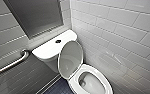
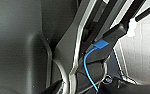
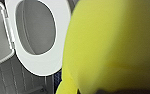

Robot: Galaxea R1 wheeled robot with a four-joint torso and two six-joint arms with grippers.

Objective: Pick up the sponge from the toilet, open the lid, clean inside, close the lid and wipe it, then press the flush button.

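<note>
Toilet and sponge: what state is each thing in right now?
lid: raised, leaning back toward the tank.
seat: down on the bowl.
sponge: close before the right wrist camera, near the open bowl; grip not visible.
flush button: on the tank top, nothing touching it.

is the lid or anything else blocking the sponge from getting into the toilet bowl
Nothing visible does. The white oval plastic lid stands raised in front of the tank, leaving the bowl of the white ceramic toilet open, with the bright yellow sponge beside it in the right wrist view.
</note>
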